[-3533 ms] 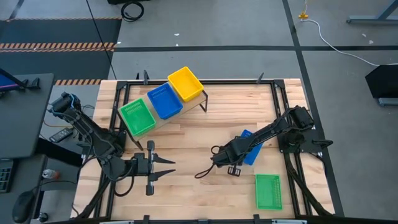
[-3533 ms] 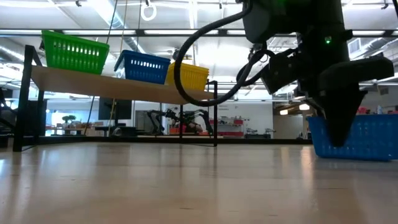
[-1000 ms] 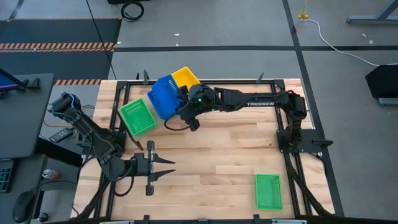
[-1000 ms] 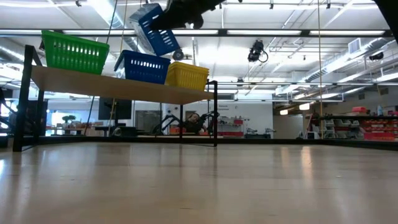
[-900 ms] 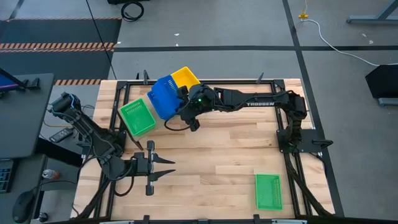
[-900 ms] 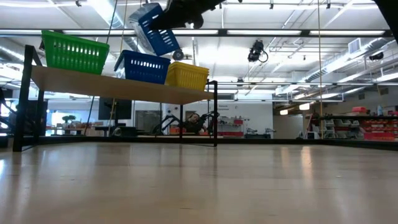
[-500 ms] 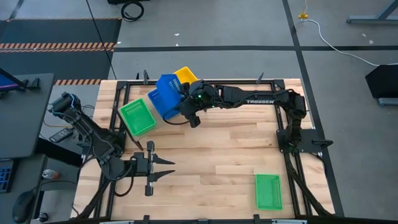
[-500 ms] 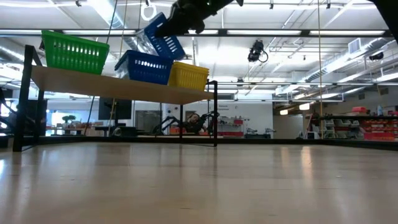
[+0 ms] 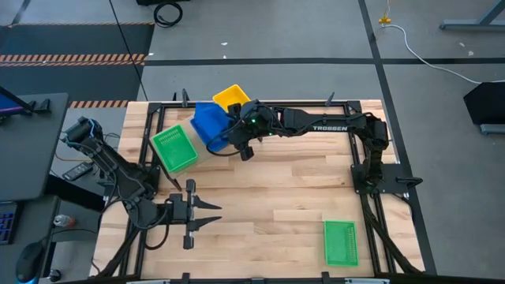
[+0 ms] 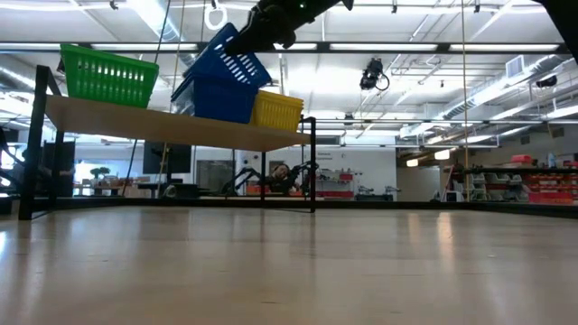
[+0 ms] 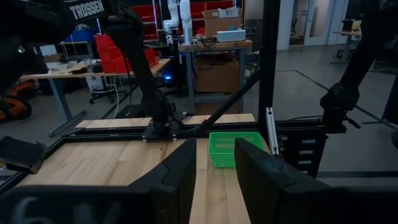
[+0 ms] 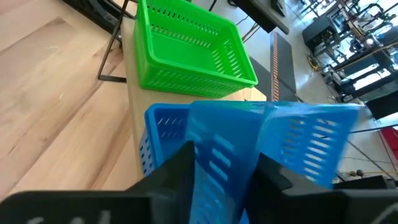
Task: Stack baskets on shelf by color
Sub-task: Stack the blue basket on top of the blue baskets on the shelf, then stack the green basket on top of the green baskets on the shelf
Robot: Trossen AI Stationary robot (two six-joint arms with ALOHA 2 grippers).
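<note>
Right arm: stretched long across the far side of the table [image 9: 276, 189] toward 10 o'clock, right gripper [image 9: 233, 126] over the middle of the shelf [image 10: 163, 126]. Fingers [image 12: 180, 165] opening around one wall of a tilted blue basket [image 9: 210, 122]. Basket tipped steeply, lower edge inside a second blue basket [image 12: 155, 143] already on the shelf, upper end raised toward the gripper at about 1 o'clock in the low view.

Left arm: folded at the near left, about 8 o'clock on the table, left gripper [image 9: 207, 213] high over the boards, fingers spread, nothing between them.

Surface: slatted pale wood tabletop in a black frame. Shelf a pale plank on thin black legs at the far left, set at a slant. Grey floor around, black cable loop [image 9: 167, 11] at 12 o'clock; workshop benches and red bins beyond in the left wrist view.

Other stock: green basket [image 9: 174, 148] on the shelf end at 9 o'clock of the gripper; yellow basket [image 9: 231, 98] on the other end, just beside the blue pair; loose green basket [image 9: 341, 242] on the table at 5 o'clock, well apart.
</note>
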